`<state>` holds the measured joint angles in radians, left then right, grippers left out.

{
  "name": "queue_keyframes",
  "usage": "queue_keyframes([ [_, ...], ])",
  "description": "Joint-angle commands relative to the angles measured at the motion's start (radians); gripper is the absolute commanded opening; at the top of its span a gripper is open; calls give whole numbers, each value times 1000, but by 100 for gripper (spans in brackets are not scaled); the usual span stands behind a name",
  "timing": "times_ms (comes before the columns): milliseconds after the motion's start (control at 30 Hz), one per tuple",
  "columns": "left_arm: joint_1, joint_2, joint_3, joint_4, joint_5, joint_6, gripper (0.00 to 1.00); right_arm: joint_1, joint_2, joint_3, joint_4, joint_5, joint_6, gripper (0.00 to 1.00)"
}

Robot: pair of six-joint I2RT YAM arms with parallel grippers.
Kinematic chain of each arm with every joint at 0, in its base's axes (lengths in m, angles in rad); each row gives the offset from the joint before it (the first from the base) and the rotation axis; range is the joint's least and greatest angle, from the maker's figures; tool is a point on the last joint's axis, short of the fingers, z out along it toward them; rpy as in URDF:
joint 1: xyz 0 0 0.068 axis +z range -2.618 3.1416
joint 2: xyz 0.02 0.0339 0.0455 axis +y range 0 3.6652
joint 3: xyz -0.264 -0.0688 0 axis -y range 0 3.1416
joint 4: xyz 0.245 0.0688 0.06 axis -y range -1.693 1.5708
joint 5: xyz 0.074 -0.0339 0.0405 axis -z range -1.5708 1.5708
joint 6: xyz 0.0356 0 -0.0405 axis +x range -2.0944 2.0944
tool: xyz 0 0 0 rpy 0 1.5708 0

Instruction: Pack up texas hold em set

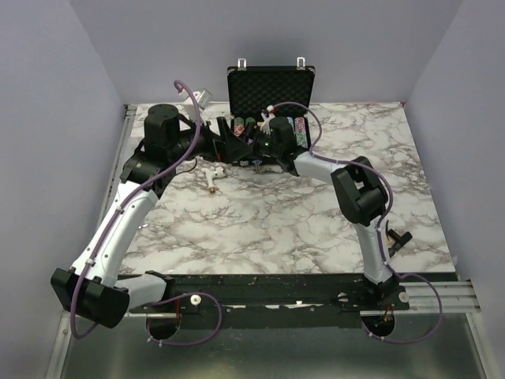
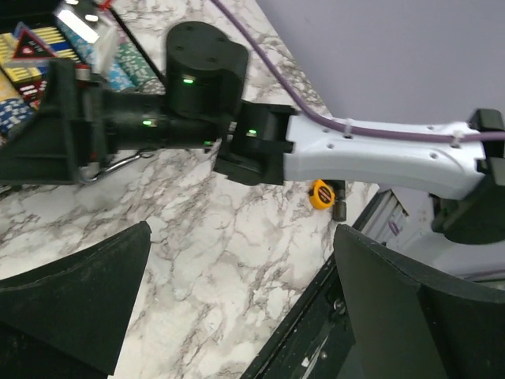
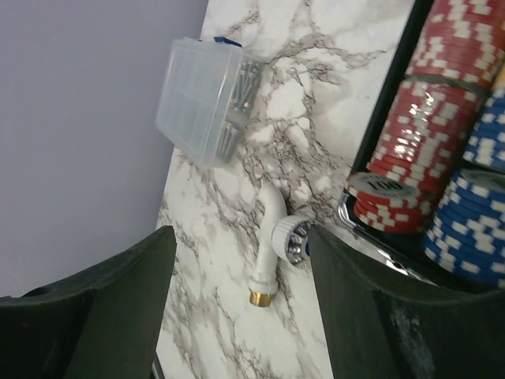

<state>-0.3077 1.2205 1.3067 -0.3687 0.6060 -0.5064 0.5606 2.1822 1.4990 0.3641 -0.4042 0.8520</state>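
Note:
The black briefcase (image 1: pixel 271 85) stands open at the back of the table, its foam-lined lid upright. Rows of chips (image 1: pixel 256 125) lie in its base. In the right wrist view red chips (image 3: pixel 418 134) and blue chips (image 3: pixel 473 229) fill the case at the right. My left gripper (image 1: pixel 230 148) is open and empty just in front of the case; it hovers over bare marble in the left wrist view (image 2: pixel 243 233). My right gripper (image 1: pixel 251 150) faces it, open and empty (image 3: pixel 241 237), beside the case's silver corner. Card box and loose discs are not distinguishable.
A white plastic tap (image 3: pixel 272 245) with a brass end lies on the marble left of the case, also in the top view (image 1: pixel 211 175). A clear box of screws (image 3: pixel 207 99) sits behind it. A yellow tape measure (image 2: pixel 321 193) lies near the right table edge.

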Motion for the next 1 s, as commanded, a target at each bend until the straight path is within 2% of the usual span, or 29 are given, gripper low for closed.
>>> queue_keyframes([
  [0, -75, -52, -1, -13, -48, 39, 98, 12, 91, 135, -40, 31, 12, 70],
  [433, -115, -88, -3, -16, -81, 52, 98, 14, 238, 257, -107, 109, -47, 68],
  [733, -130, -88, 5, -38, -124, 74, 98, 14, 124, 257, -129, 71, -72, 69],
  [967, -130, -78, -3, -31, -118, 77, 98, 5, 121, 279, -138, 57, -26, 74],
])
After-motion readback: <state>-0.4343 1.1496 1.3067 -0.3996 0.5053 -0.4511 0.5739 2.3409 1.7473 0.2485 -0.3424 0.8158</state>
